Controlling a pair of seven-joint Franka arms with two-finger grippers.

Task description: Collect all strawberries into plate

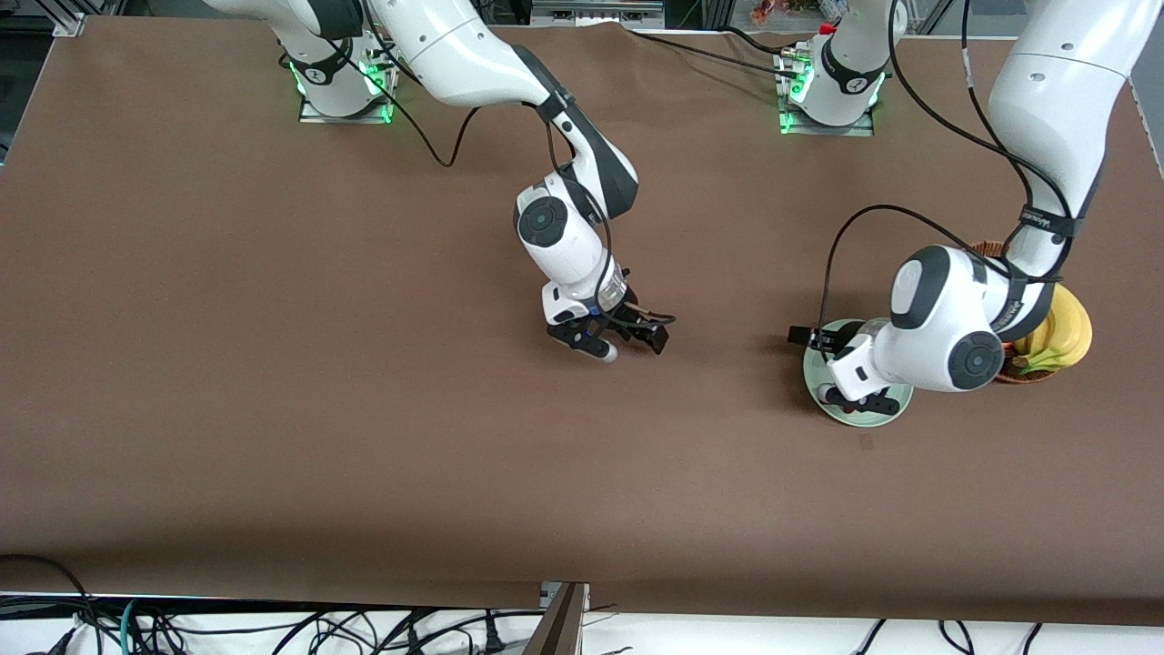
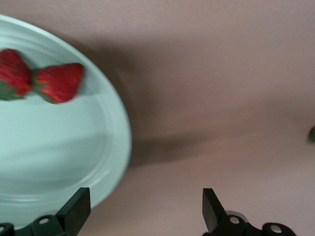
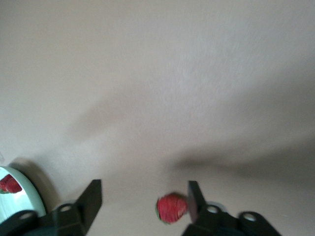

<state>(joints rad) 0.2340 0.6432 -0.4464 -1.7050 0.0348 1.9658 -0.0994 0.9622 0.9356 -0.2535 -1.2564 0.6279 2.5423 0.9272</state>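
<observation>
Two strawberries (image 2: 59, 82) already lie in the mint-green plate (image 2: 106, 162), with my left gripper (image 2: 142, 211) spread empty over its rim. The third strawberry (image 3: 171, 208) lies on the table below my right gripper's (image 3: 142, 204) parted fingers. Next I must reach down, clench, lift and carry it to the plate.

Strawberries (image 2: 59, 82) red, green-topped — plate (image 2: 64, 147) pale mint — table (image 1: 273, 364) brown.
</observation>
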